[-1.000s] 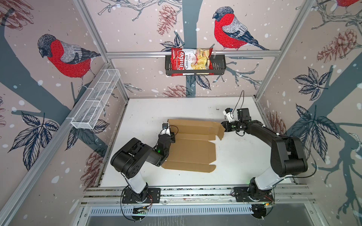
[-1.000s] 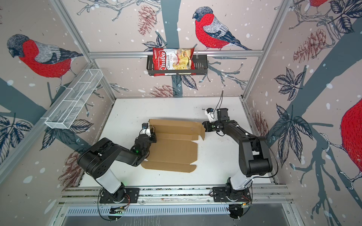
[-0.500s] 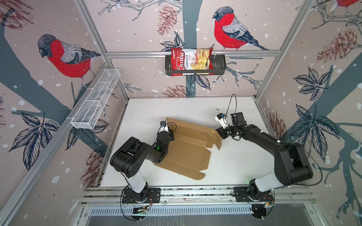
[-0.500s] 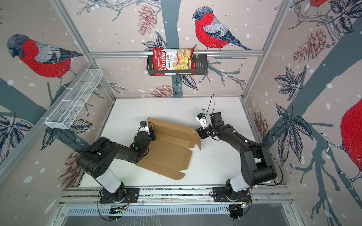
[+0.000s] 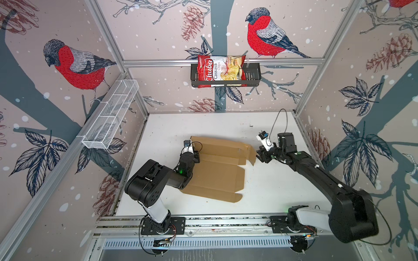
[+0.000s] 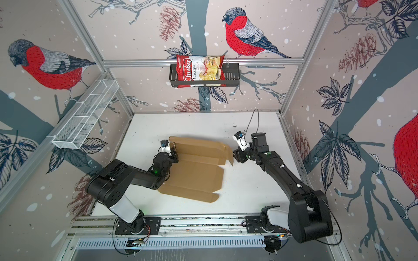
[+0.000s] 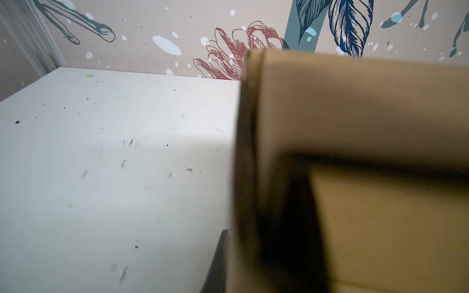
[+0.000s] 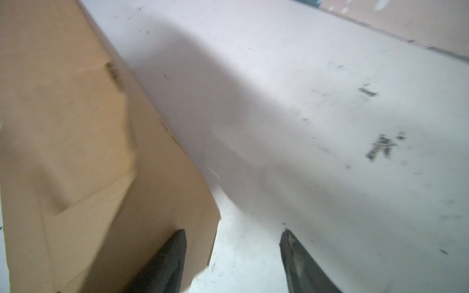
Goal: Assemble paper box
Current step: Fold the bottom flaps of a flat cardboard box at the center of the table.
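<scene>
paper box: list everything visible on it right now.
The paper box is a plain brown, unprinted corrugated die-cut sheet with creases, tabs and notched flaps. It lies mostly flat and skewed on the white table. Its far strip looks lifted, and the end flap nearest the right arm stands raised. The left gripper is shut on the opposite edge. The open right gripper has one finger at the raised flap; contact unclear.

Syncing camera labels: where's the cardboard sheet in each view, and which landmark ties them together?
Top view: paper box mid-table, between the arms.
Top view: paper box in the same spot, slightly left of frame centre.
Left wrist: fills the frame's right half, close and blurred.
Right wrist: fills the frame's left side.
Shared landmark: the scuffed white table.
</scene>
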You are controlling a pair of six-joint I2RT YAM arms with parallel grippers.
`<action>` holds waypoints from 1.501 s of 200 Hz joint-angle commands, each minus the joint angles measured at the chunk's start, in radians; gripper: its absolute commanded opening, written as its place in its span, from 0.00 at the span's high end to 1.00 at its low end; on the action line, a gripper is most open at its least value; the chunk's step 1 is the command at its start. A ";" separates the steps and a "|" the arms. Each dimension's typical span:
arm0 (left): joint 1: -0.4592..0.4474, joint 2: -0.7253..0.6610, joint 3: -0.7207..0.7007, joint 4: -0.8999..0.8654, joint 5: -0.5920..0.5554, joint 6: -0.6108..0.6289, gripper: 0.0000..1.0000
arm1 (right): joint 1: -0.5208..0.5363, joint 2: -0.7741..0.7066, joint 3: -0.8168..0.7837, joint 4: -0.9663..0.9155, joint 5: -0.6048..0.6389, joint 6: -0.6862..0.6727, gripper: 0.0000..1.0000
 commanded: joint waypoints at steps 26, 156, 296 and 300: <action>-0.001 -0.010 -0.010 0.023 0.023 0.028 0.99 | -0.018 -0.121 0.133 -0.091 0.178 -0.048 0.38; 0.000 -0.019 -0.012 0.019 0.039 0.038 0.99 | 0.283 0.416 0.648 -0.559 0.409 -0.020 0.46; -0.011 -0.044 -0.043 0.068 0.039 0.026 0.99 | 0.334 0.543 0.760 -0.622 0.458 0.186 0.71; -0.013 -0.045 -0.043 0.070 0.037 0.025 0.99 | 0.334 0.548 0.764 -0.625 0.461 0.206 0.72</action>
